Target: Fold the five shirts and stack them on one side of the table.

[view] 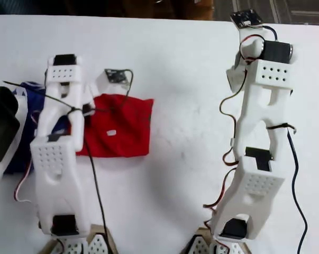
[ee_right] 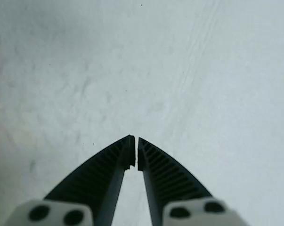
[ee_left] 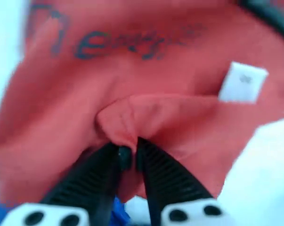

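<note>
Here, the red shirt (view: 122,127), spread rightward at centre-left, is pinched by the nearer left gripper (ee_left: 127,151) (the right gripper (ee_right: 135,151) is closed empty, upper right).

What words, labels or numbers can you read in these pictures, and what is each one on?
Dark lettering across the red fabric shirt: too blurred to read.
Mark on the shirt's small white sewn-in tag: too blurred to read.
No other text is legible.
</note>
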